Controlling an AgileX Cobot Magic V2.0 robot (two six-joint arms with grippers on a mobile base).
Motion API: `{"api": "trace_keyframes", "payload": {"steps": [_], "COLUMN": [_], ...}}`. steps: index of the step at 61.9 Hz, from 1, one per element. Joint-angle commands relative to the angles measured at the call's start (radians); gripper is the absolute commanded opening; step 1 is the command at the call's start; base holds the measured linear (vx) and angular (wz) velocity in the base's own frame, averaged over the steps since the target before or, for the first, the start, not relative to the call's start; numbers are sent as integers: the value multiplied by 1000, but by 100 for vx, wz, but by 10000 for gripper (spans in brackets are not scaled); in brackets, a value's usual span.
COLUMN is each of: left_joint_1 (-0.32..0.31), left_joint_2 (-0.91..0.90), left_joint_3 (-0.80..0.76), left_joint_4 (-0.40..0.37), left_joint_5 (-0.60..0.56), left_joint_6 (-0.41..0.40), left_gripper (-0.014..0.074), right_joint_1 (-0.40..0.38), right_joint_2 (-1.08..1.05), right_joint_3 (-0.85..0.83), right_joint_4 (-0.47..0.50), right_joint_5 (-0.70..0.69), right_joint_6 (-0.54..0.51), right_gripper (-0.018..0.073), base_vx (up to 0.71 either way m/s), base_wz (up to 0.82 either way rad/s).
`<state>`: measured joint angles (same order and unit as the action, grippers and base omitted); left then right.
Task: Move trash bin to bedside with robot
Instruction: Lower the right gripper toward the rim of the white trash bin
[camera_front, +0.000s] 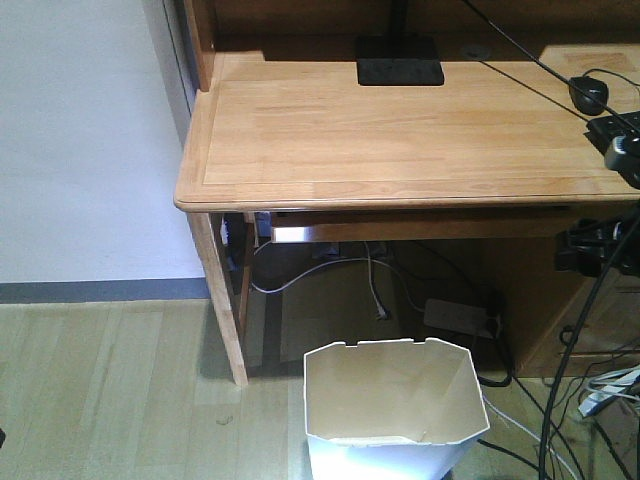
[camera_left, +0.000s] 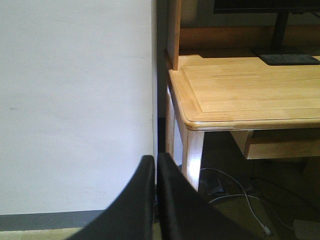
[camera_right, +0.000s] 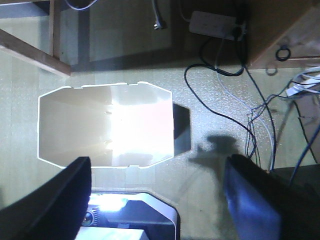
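Observation:
The white trash bin (camera_front: 395, 410) stands on the floor in front of the wooden desk, its cream inside empty. From above, in the right wrist view, the trash bin (camera_right: 105, 125) shows its notched rim. My right gripper (camera_right: 157, 161) hangs open to the right of the bin, fingers (camera_right: 55, 200) spread wide and apart from it. My left gripper (camera_left: 155, 167) is shut on nothing and points at the white wall beside the desk leg (camera_left: 192, 155). The bedside is out of view.
The light wooden desk (camera_front: 400, 140) carries a monitor foot (camera_front: 400, 62) and a mouse (camera_front: 590, 92). Cables and a power strip (camera_right: 215, 22) lie on the floor right of the bin. My own base (camera_right: 135, 220) is just in front of the bin. Black arm parts (camera_front: 600, 245) fill the right edge.

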<state>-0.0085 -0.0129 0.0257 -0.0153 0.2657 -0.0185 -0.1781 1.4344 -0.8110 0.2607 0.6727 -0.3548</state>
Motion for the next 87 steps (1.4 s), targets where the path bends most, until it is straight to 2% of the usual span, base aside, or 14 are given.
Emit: {"api": "trace_keyframes", "payload": {"steps": [1,7,16,34,59,87], "left_joint_1": [-6,-6,-6,-6,-6,-6], "left_joint_2": [-14,-14,-14,-14,-14,-14], "left_joint_3": [19,19,19,19,19,19], "left_joint_4": [-3,-3,-3,-3,-3,-3], "left_joint_5": [-69,-69,-69,-69,-69,-69], "left_joint_6": [-4,-4,-4,-4,-4,-4], "left_gripper": [-6,-6,-6,-6,-6,-6], "right_joint_1": [-7,20,54,54,56,90], "right_joint_2": [60,158,294,592,974,1247], "right_joint_3": [-30,-30,-30,-36,-244,-501], "right_joint_4": [54,53,57,64,70,84], "right_joint_5": [-95,-159,-305,-502,-490,-420], "right_joint_6": [-106,-150,-152,-151,-162,-207], "right_gripper": [540,540,540,540,540,540], "base_vx": [0,0,0,0,0,0], "base_wz": [0,0,0,0,0,0]}}
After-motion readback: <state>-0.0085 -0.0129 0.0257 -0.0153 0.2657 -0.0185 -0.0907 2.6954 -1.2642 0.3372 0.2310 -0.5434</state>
